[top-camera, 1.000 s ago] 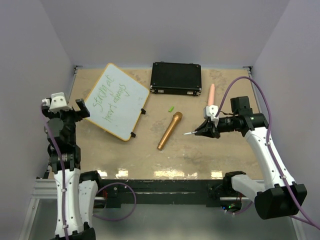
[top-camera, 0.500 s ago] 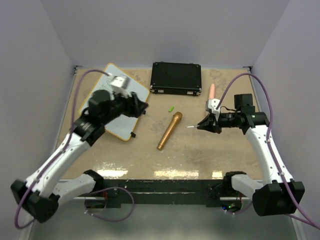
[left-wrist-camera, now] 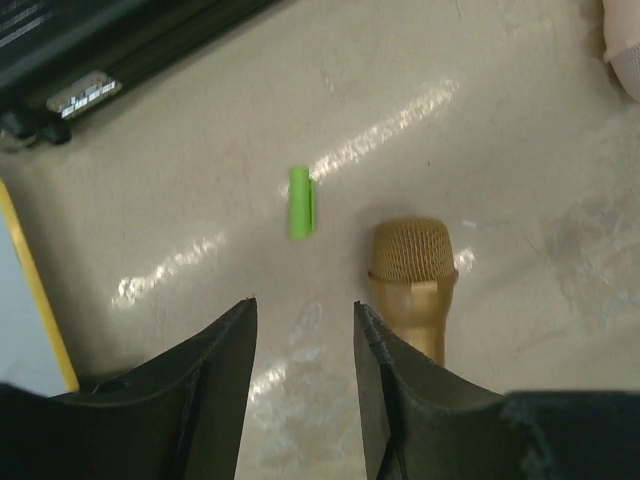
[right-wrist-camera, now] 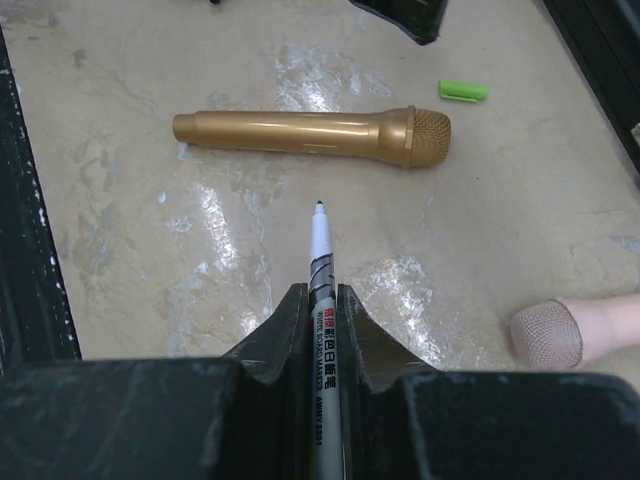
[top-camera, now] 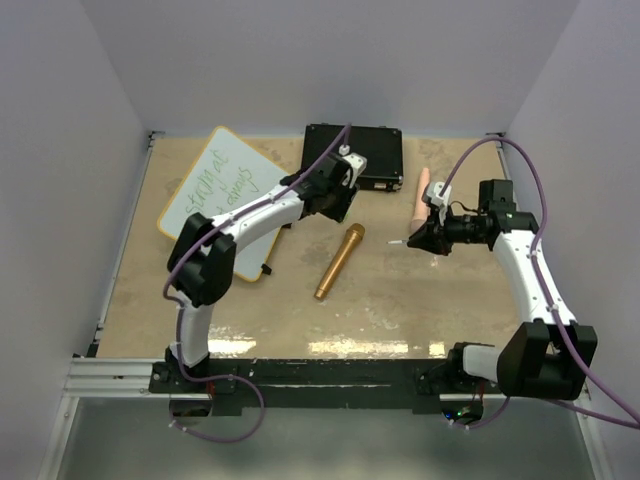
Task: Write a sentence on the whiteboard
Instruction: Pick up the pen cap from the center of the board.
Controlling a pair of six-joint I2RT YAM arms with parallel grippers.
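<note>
- Right hand (right-wrist-camera: 320, 296) is clenched on the marker (right-wrist-camera: 320, 250). The barrel is pinched between the fingers and the bare tip points forward over the desk (top-camera: 380, 290), well apart from the whiteboard (top-camera: 228, 150).
- Whiteboard lies far across from the right hand, behind and beside the left hand (left-wrist-camera: 303, 312). The sentence (top-camera: 200, 188) is on it in two green lines, so writing looks done or close to it.
- Left hand is released: jaws apart, nothing between them, low over the desk.
- Green cap (left-wrist-camera: 301, 202) lies just ahead of the left fingertips. My read is that the left hand is lined up to pick the cap while the right keeps the marker level for recapping.
- Gold microphone (right-wrist-camera: 300, 130) lies crosswise ahead of the marker tip, its head just beside the cap. Crowding risk for the cap grab.
- Top view only: lettering, both arms' reach.
- Left wrist only: the empty gap and cap alignment, plus a sliver of the board's yellow rim.
- Right wrist only: the uncapped tip and the grip on the barrel. The pink microphone (right-wrist-camera: 545, 335) sits just off to its side.
</note>
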